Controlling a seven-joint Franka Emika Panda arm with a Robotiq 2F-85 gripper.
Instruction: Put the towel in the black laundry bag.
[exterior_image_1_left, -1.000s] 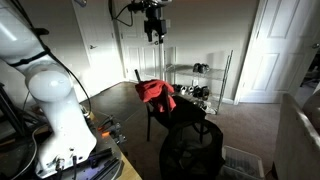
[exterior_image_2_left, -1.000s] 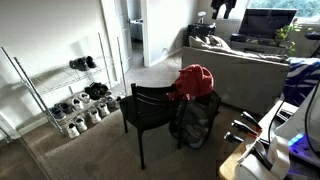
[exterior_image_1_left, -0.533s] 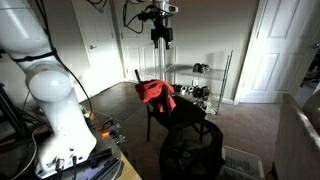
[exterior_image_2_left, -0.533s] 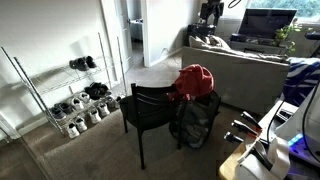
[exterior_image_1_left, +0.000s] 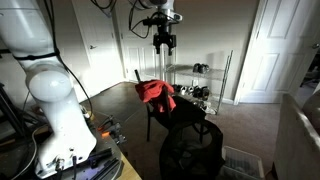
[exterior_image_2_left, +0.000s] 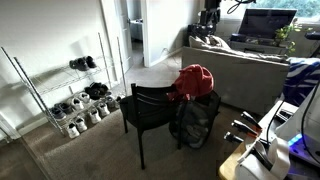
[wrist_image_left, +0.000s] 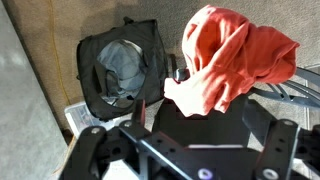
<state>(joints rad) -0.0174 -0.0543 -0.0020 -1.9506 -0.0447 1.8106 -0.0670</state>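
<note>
A red towel (exterior_image_1_left: 154, 92) lies bunched on the back of a black chair (exterior_image_1_left: 178, 116); both also show in an exterior view as the towel (exterior_image_2_left: 194, 82) and chair (exterior_image_2_left: 148, 108). The black laundry bag (exterior_image_1_left: 193, 150) stands open on the floor beside the chair, also seen in an exterior view (exterior_image_2_left: 195, 122). My gripper (exterior_image_1_left: 165, 42) hangs high above the towel, open and empty, also visible in an exterior view (exterior_image_2_left: 209, 17). In the wrist view the towel (wrist_image_left: 235, 55) is at upper right, the open bag (wrist_image_left: 118, 70) to its left, and the gripper (wrist_image_left: 185, 142) fingers are spread apart.
A wire shoe rack (exterior_image_2_left: 78, 95) with several shoes stands by the wall, also in an exterior view (exterior_image_1_left: 203, 85). A sofa (exterior_image_2_left: 245, 62) is behind the chair. A white basket (exterior_image_1_left: 240, 162) sits by the bag. The robot's base (exterior_image_1_left: 55, 110) is near.
The gripper has moved lower and sideways, coming closer above the towel on the chair. Towel, chair and bag have not moved.
</note>
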